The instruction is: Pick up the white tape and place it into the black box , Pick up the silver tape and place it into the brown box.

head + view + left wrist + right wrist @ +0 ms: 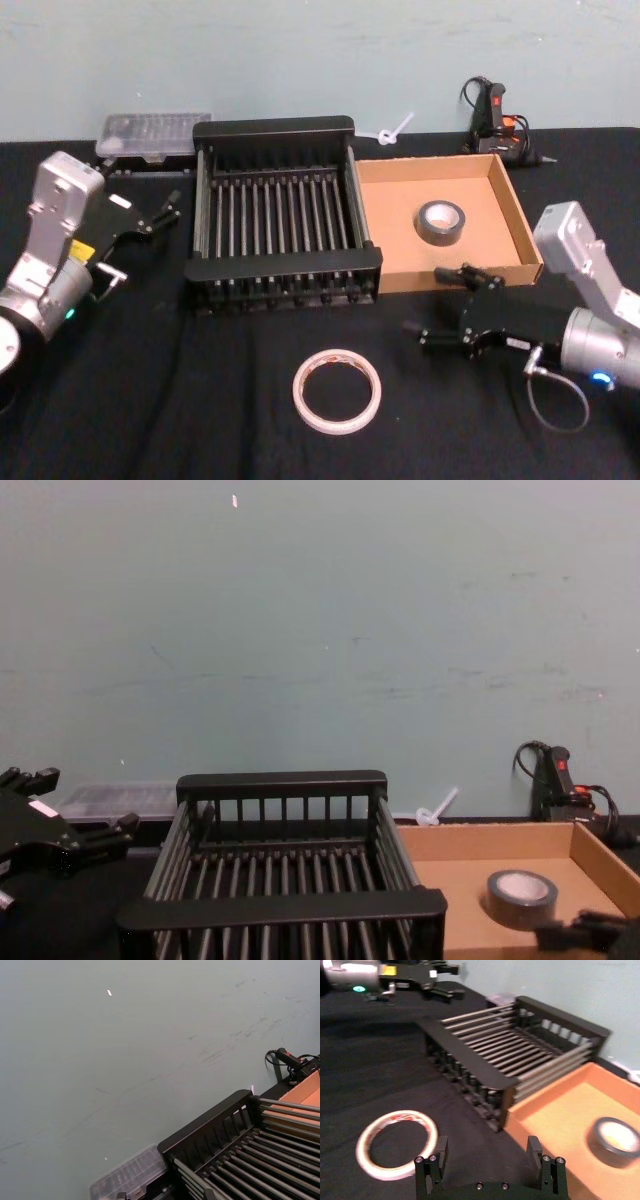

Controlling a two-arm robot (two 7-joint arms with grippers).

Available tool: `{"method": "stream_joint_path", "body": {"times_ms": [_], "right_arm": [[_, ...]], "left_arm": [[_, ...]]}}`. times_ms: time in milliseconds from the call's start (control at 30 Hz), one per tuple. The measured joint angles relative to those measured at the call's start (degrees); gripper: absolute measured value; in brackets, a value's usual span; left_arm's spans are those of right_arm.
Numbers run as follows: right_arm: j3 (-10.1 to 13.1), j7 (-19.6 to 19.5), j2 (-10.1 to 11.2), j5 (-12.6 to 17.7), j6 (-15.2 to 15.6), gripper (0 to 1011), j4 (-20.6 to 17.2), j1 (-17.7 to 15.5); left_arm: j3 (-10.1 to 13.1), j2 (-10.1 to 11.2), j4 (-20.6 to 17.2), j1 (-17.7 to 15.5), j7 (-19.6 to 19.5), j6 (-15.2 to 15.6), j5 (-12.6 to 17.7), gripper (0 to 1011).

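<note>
one roll done: silver tape [440, 221] lay flat inside the brown box [512, 215]. white tape [337, 390] lay on the table [150, 400] before the empty black box [280, 130]. right gripper [452, 300], fingers released and empty, hovered just beside it, likely next to grab. left gripper [165, 212] idle far left, fingers spread.

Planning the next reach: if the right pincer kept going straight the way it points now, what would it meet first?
Probably the black box. The open right pincer points across the table towards its front corner; the white tape lies off to the side, though depth is unclear.
</note>
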Motion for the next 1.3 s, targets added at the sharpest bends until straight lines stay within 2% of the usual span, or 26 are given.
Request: {"method": "stream_joint_path", "body": {"times_ms": [433,700,1300], "right_arm": [[-5.83,2.69,-0.91,-0.13,0.22,1000,0.97,2.13],[-8.84,2.03,-2.41,-1.12,1.97,1002,2.86,4.34],[-12.22,1.71,-5.19,-1.09,2.97,1000,6.89,7.65]], "left_arm": [[0.0,0.0,0.0,0.0,0.0,0.0,0.0,1002],[0.0,0.0,0.0,0.0,0.0,0.0,0.0,1002],[0.0,0.0,0.0,0.0,0.0,0.0,0.0,1001]]}}
